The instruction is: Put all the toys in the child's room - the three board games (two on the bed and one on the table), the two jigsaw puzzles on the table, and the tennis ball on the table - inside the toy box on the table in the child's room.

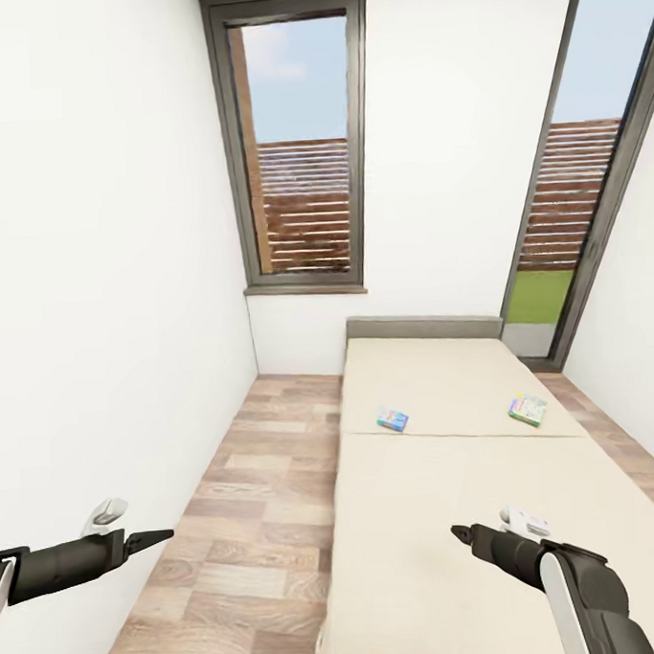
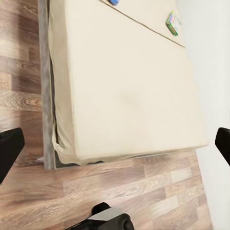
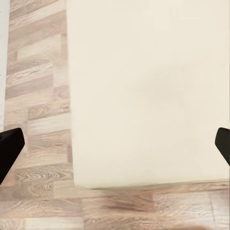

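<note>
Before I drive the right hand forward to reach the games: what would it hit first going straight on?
Probably the bed: the right hand looks down on its near pad, with nothing between. Depth is unclear.

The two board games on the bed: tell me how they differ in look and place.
The blue board game lies near the bed's middle, towards the wood floor; the pale green board game lies nearer the bed's right edge. The blue one is mostly blue, the green one multicoloured with a green border. Both lie flat by the seam between the two mattress pads, far ahead of both grippers.
</note>
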Controlling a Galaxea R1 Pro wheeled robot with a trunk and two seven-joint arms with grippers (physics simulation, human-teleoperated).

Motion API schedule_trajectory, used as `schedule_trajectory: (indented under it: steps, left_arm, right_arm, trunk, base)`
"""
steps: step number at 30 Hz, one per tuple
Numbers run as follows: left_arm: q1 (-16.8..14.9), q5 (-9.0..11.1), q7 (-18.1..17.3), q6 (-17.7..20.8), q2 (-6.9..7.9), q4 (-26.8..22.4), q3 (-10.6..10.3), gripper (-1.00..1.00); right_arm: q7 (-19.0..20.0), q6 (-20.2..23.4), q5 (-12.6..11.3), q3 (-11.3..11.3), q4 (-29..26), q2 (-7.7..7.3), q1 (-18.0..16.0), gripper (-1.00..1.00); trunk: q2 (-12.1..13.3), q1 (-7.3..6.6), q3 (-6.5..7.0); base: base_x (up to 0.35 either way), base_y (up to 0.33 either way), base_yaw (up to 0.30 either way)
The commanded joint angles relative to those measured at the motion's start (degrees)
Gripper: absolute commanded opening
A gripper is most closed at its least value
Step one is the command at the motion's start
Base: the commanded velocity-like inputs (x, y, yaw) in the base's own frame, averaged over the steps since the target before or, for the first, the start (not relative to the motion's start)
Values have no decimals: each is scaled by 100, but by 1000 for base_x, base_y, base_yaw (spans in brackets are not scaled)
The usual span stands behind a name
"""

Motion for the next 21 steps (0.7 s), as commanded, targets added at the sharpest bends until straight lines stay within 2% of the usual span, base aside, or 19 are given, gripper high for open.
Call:
schedule_trajectory:
  steps: [1,7,14,21]
  left_arm:
    - [-6,-2,-26,52,0,1,5,100]
    - [-6,-4,-26,52,6,1,5,100]
    - [-6,2,-26,52,8,1,5,100]
    - [-6,-3,-26,52,8,1,5,100]
  right_arm:
    - [7,24,-22,-15,-6,8,-8,100]
    - [7,22,-23,-24,-6,0,-9,100]
    - [7,23,-23,-27,-6,-5,-9,100]
    - [7,23,-28,-27,-6,-6,-9,100]
  trunk:
    - [-13,6,-14]
    - [-13,6,-14]
    - [-13,6,-14]
    - [-13,6,-14]
  base:
    - [203,226,-117]
    - [174,188,-213]
    - [33,46,-272]
    - [4,168,-278]
